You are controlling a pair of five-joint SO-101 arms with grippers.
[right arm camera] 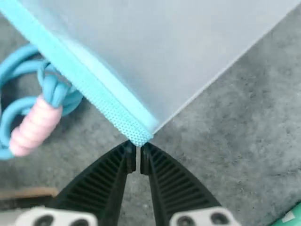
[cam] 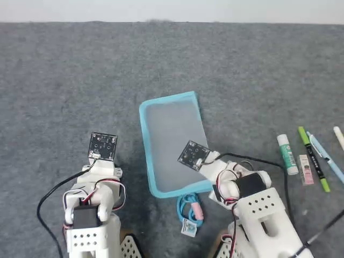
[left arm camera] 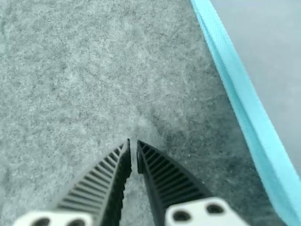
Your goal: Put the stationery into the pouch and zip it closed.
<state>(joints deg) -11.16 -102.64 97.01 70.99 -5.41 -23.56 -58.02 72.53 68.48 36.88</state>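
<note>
The pouch (cam: 174,142), frosted with light blue trim, lies flat in the middle of the grey felt. A blue cord with a pink bead (cam: 189,209) trails from its near edge. The stationery lies at the right: a glue stick (cam: 287,154), a green pen (cam: 314,159), a blue pen (cam: 326,157) and a small pink eraser (cam: 306,169). My right gripper (right arm camera: 138,148) is shut, its tips right at the pouch's near right corner (right arm camera: 138,136). My left gripper (left arm camera: 133,142) is shut over bare felt, just left of the pouch's blue edge (left arm camera: 244,108).
A white stick-like item (cam: 338,137) lies at the far right edge. Black cables run from both arms across the near felt. The far half of the table is open grey felt (cam: 107,64).
</note>
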